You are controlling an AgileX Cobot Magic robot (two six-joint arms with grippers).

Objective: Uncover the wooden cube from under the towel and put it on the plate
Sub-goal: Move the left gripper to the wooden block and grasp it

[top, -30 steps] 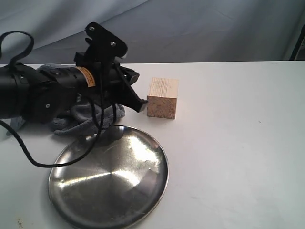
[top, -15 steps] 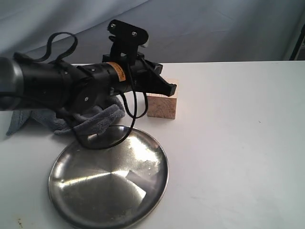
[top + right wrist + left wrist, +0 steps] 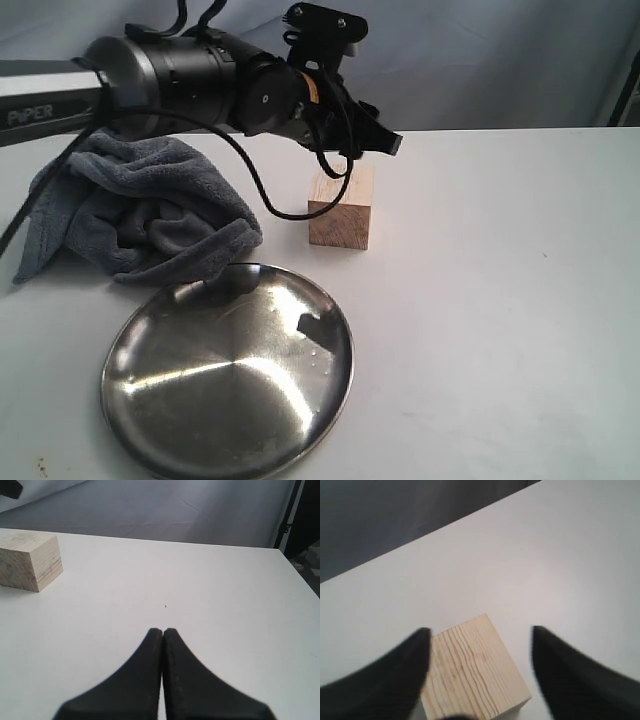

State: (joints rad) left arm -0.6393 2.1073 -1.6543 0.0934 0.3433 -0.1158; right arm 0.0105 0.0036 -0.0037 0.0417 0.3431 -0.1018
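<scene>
- One rigid, probably light wooden cube (image 3: 340, 208) sits at 1 o'clock from the plate (image 3: 200, 400); grip its flat opposite faces.
- Above it the left gripper (image 3: 480, 634) hangs spread, seemingly not touching; the right gripper (image 3: 163, 632) is clenched, empty.

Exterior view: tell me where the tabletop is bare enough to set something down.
Bare: the wide tabletop right of the wooden cube and plate. Crowded: the left, where towel, plate and cube cluster, left gripper over the cube.
</scene>
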